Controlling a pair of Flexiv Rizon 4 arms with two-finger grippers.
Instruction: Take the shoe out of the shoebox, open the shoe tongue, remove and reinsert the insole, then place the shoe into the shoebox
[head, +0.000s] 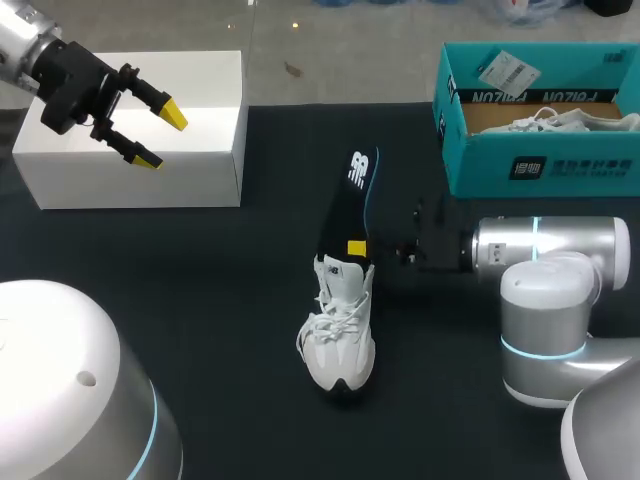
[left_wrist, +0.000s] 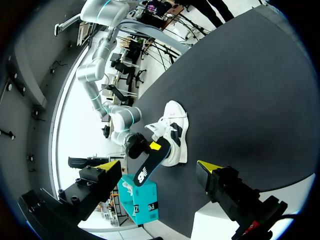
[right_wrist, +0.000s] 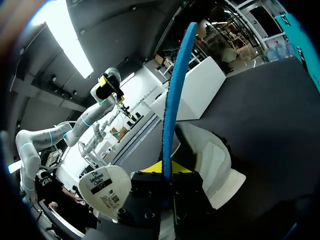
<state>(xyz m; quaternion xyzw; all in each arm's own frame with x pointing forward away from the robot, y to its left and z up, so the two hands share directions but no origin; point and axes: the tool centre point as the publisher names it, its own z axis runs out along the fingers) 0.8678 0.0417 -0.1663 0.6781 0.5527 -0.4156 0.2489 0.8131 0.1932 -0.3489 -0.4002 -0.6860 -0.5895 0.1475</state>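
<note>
**Right arm engaged, left arm clear**

My right end effector (head: 358, 248), entering from the right edge, is clamped on the black-topped, blue-edged foam insole (head: 350, 195). The insole projects from the opening of the white laced sneaker (head: 340, 340), which sits at frame centre on the dark surface (head: 200, 300). The teal cardboard shoebox (head: 540, 165) stands at upper right. My left end effector (head: 162, 138), fingers apart, hovers at upper left over a white rectangular box (head: 120, 175).

Robot lab, manipulation test bench. Two grey arms with lit blue joint rings, left arm (head: 25, 45) and right arm (head: 550, 270), sit at a table (head: 200, 300) with a plain black top. Only staged props on it: blank white box (head: 200, 160), teal shoebox (head: 540, 165), one white shoe (head: 340, 340), an insole (head: 350, 200) pinched in the right gripper (head: 360, 248).
</note>
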